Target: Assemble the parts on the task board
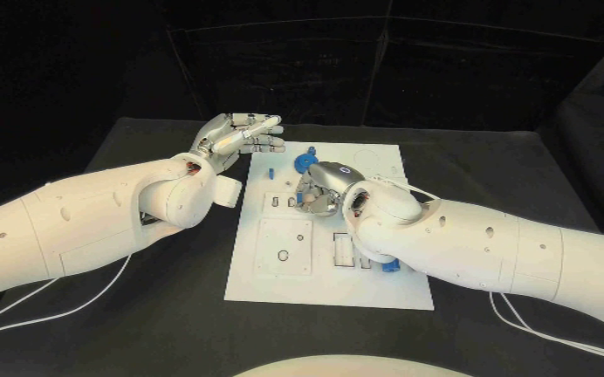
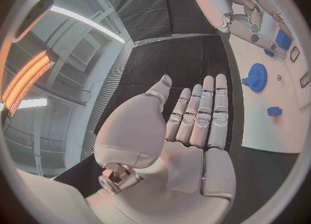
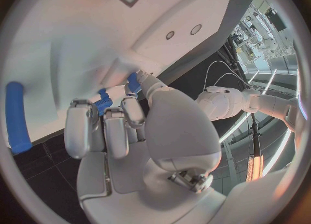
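While left robot hand (image 1: 236,140) hovers, right robot hand (image 1: 322,187) covers board (image 1: 378,285).

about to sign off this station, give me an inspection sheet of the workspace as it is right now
Surface: black table, white task board in its middle.
Job's things: blue gear on the board's far part; small blue part lying near it; blue bar lying at the board's edge.
Clutter: nothing seen.
Hands: left hand held off the board's left edge, fingers straight, nothing in it; right hand over the board's middle, fingers curled at a blue part, grip unclear.
Cables: white cables hanging from each arm.
Surroundings: black backdrop.
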{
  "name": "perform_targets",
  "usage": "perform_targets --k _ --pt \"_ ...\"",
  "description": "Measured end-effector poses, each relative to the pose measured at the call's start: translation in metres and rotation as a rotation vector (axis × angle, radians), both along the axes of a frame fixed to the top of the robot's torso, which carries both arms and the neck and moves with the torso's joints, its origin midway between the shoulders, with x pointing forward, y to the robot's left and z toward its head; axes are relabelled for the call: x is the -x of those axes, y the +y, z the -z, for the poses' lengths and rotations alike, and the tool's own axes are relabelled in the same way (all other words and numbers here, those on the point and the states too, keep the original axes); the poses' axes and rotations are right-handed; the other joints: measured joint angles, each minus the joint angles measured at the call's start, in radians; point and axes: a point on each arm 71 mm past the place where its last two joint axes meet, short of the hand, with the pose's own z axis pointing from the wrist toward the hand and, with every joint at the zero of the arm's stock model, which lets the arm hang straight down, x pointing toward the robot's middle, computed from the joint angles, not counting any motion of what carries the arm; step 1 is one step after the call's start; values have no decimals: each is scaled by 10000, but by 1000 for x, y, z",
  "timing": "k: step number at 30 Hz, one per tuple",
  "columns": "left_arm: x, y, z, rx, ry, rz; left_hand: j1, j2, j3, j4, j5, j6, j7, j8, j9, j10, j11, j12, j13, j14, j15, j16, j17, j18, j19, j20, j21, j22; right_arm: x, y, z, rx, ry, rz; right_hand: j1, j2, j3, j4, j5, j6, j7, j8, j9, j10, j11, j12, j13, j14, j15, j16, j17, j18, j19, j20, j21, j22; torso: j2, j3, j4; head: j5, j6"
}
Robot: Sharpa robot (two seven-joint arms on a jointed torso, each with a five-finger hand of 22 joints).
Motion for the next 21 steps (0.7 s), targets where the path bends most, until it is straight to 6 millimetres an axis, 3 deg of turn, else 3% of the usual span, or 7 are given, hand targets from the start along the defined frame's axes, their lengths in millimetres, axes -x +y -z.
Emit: perform_targets --k 11,21 --pt "0 0 0 -2 4 0 0 0 0 0 0 0 0 0 0 0 0 0 0 0 0 0 -1 0 0 0 0 0 1 0 0 84 14 -43 -11 -12 0 0 0 -59 44 -2 -5 -36 36 -17 -32 0 0 0 2 0 0 0 0 -8 0 0 0 -7 -9" --pt "0 0 0 3 5 11 0 0 0 0 0 0 0 0 0 0 0 0 0 0 0 0 12 0 0 0 0 -9 2 2 1 154 41 -110 -327 -327 -131 103 1 -457 188 -201 -78 -236 159 -232 -242 20 20 -15 1 0 0 0 0 -37 1 -3 1 -23 -11"
